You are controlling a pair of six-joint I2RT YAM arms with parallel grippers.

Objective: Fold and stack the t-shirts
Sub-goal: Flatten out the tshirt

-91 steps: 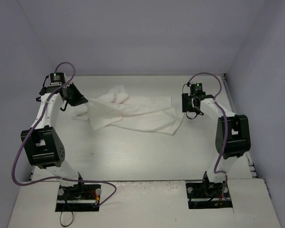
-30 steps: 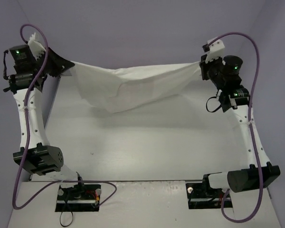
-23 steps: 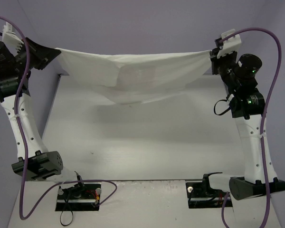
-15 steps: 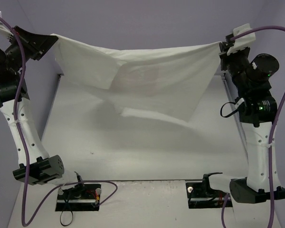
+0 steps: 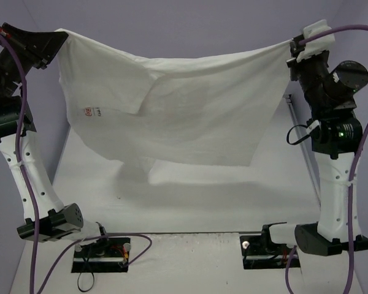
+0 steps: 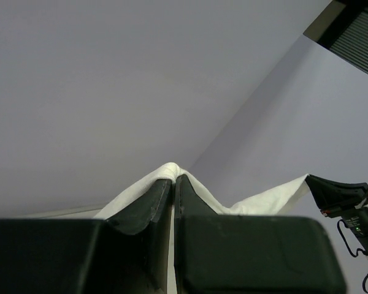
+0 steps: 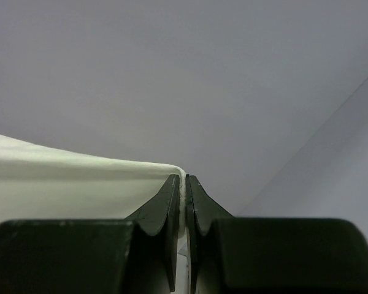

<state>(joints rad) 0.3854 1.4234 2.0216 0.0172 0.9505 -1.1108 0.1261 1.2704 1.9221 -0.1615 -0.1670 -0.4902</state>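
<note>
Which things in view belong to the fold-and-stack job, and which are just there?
Job:
white t-shirt, hanging spread between the arms
left pincer, shut on one top corner
right pincer, shut on the other

Not job:
table underneath
purple cables on the arms

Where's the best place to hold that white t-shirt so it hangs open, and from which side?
At its two top corners, one from each side: the left gripper and right gripper each have their jaws shut on a corner's edge, and the t-shirt hangs spread between them, so corners pulled apart likely suit it best.
</note>
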